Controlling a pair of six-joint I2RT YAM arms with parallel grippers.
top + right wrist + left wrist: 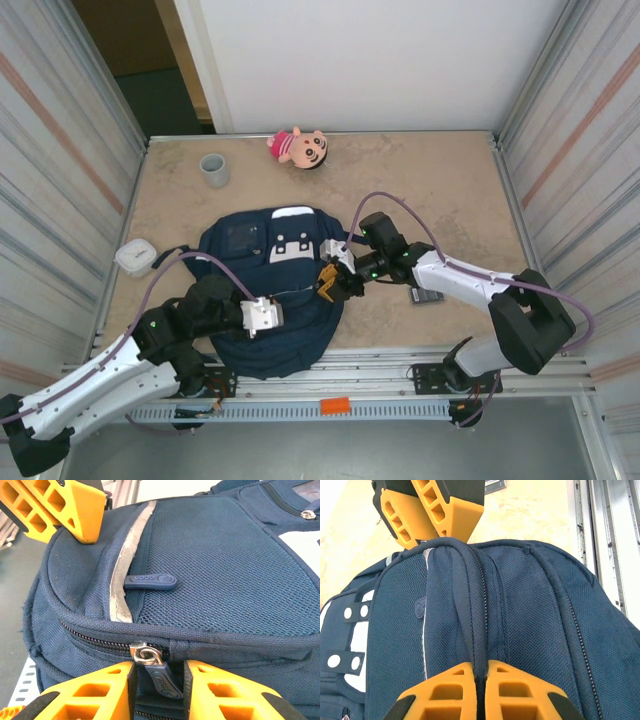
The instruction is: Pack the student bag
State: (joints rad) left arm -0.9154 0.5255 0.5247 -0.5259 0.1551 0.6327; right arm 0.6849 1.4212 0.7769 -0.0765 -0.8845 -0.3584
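R hand [159,672] straddles zip pull [164,681], student bag [220,555] edge; L hand [480,669] pinches seam [479,605].

The navy-blue student bag [285,320] lies flat, front face up, at the near middle of the tan table [450,190], its near end reaching the front edge. A white patch [291,243] with dark buckle holes marks the far end. Close up, its mesh-weave front panel carries 1 worn white reflective stripe [125,575] and a small navy tab [150,581]. Below it, a zip runs along the side seam to a silver slider with a navy zipper pull [159,677].
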